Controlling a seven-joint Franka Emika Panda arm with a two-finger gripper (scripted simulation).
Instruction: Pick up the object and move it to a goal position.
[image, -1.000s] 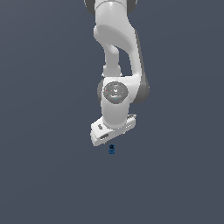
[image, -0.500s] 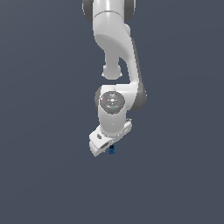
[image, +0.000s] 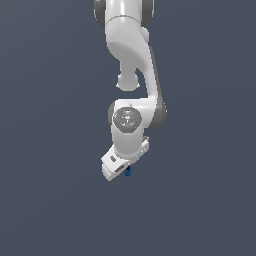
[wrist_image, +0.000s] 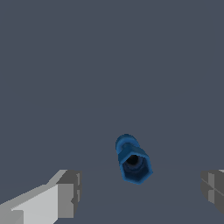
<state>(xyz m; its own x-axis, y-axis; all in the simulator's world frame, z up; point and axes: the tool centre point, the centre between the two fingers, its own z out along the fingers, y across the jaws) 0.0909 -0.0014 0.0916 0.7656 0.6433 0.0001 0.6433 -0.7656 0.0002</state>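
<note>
The object (wrist_image: 132, 160) is a small blue lump with a dark hollow top, lying on the grey floor. In the wrist view it sits between my two grey fingertips (wrist_image: 69, 192), with a gap to each side. My gripper (wrist_image: 142, 192) is open and holds nothing. In the exterior view the object (image: 128, 171) peeks out as a blue speck just under the white hand, and the gripper (image: 124, 171) hangs right over it, its fingers mostly hidden by the hand.
The white arm (image: 131, 75) reaches down from the top of the exterior view. Around it is plain dark grey floor (image: 50, 200).
The arm has lowered over the last second. The hand has come down onto the blue object, which has stayed in place.
</note>
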